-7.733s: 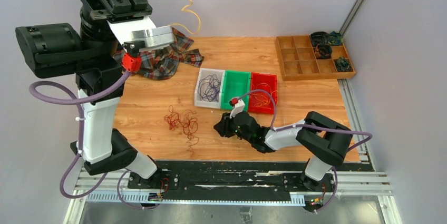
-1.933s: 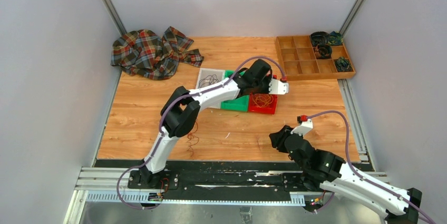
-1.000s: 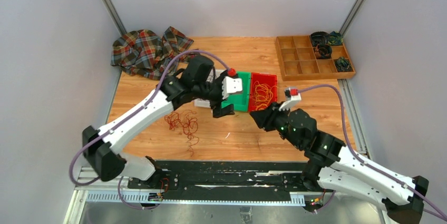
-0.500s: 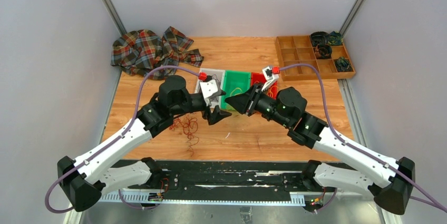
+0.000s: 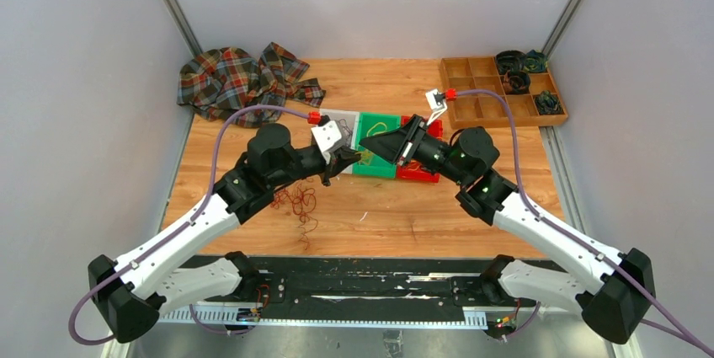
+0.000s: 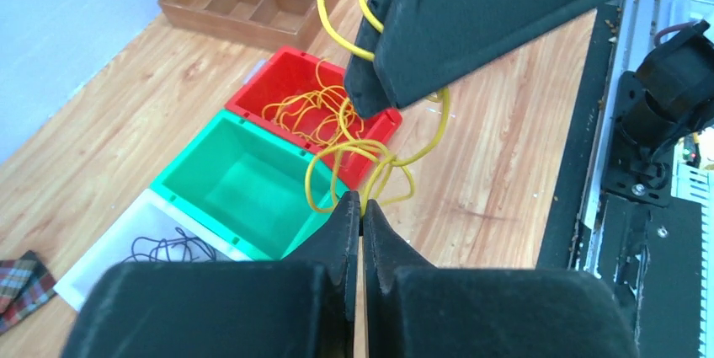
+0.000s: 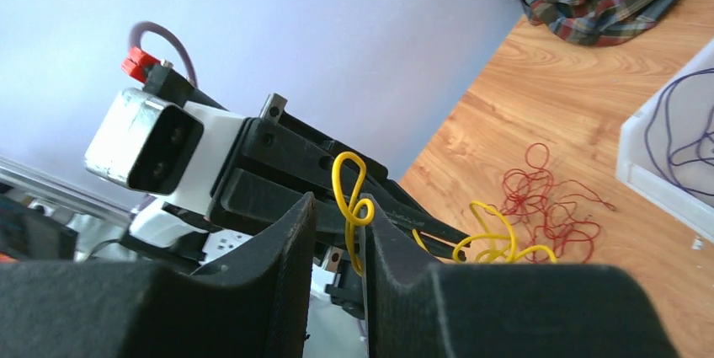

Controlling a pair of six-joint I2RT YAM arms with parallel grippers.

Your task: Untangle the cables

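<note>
Left gripper (image 6: 362,206) and right gripper (image 7: 338,202) tip to tip above the bins, thin yellow cable (image 6: 364,149) lifted between them.

Left jaws are pressed together and pinch a bunch of yellow loops above the near corner of the green plastic bin (image 6: 244,181). The right gripper's tip sits just beside them. A strand of the same cable runs through the narrow gap in the right jaws, and I can't tell if they're actually biting on it. More yellow lies in the red plastic bin (image 6: 282,80) underneath. I see the thin purple cable (image 6: 168,248) in the white plastic bin (image 6: 109,244). The dark red cable (image 5: 292,198) is loose on the wooden surface (image 5: 404,215), near side of the bins under the left arm, apart from the yellow.
</note>
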